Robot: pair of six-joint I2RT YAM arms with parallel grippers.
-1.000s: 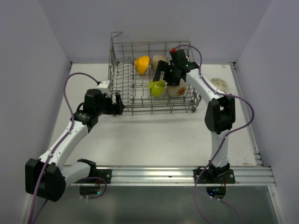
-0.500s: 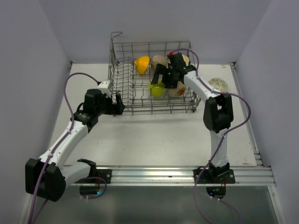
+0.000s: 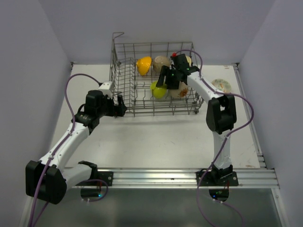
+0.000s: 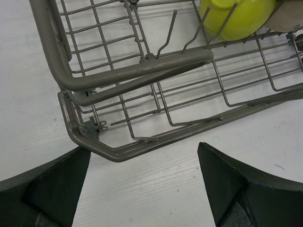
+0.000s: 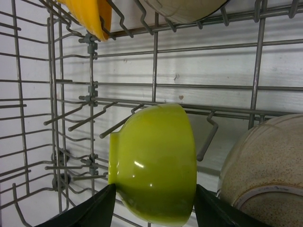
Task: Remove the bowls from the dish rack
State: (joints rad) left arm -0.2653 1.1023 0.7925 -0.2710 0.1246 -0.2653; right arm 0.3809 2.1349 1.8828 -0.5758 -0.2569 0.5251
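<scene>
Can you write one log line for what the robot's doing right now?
right pincer: straddling green bowl in dish rack, grip unclear | left pincer: open, by rack corner | yellow bowl: in rack

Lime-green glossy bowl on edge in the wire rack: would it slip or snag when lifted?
Probably slippery: the lime-green glossy bowl shows bright highlights and curved sides where the right gripper flanks it. It may snag, since tines of the grey wire dish rack stand close around it.
</scene>
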